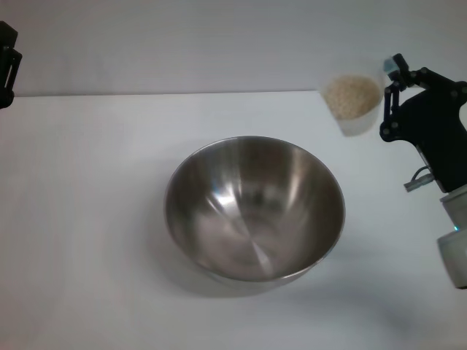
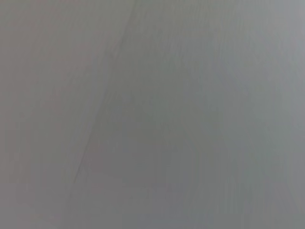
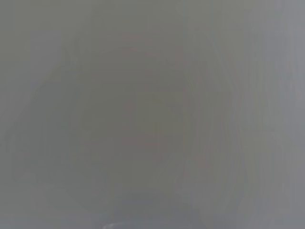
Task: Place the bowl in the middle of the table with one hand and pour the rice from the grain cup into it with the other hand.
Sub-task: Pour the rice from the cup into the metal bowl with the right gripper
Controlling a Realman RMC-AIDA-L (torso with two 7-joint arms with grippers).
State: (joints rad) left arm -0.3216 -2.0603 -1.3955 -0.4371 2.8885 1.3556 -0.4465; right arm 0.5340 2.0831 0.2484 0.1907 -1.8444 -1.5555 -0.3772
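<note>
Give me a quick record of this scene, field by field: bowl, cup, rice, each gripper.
bowl: steel bowl sits upright near the middle of the white table, nothing in it
cup: clear plastic cup at the far right, tilted toward the bowl
rice: rice all in the cup, none poured yet
right gripper: right gripper is at the cup's side, holding it
left gripper: left gripper at the far left edge, away from the bowl
wrist views: show nothing usable

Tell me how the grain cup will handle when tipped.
The grain cup, held by the right gripper, looks like thin plastic, so probably light and squeezable. Its rice sits well below the rim, so it likely needs a good tilt to spill.
</note>
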